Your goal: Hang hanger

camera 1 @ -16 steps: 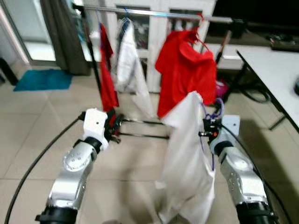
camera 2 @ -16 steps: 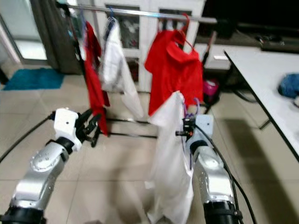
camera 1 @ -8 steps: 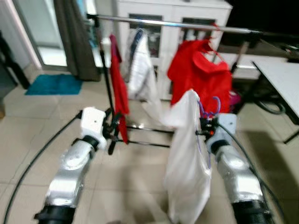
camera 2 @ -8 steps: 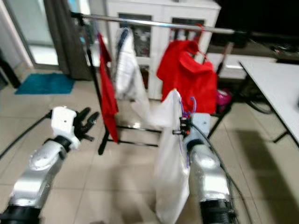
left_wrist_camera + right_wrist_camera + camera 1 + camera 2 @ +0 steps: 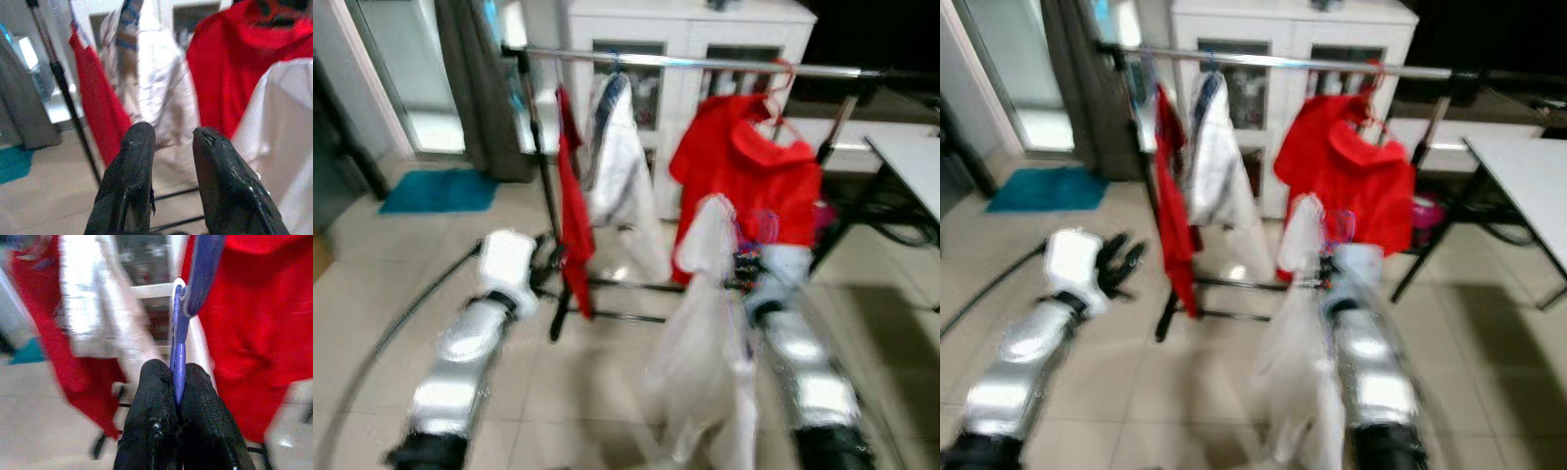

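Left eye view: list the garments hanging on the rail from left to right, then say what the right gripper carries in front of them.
Narrow red garment → white garment with dark collar → red shirt on a red hanger. In front, the right gripper is shut on the purple hanger carrying a white shirt.

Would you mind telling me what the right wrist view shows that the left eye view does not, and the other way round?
Right wrist view alone: the right claw shut on the purple plastic hanger, seen close. Left eye view alone: the silver clothes rail and the left claw. Both share the red shirt and the white garment on that hanger.
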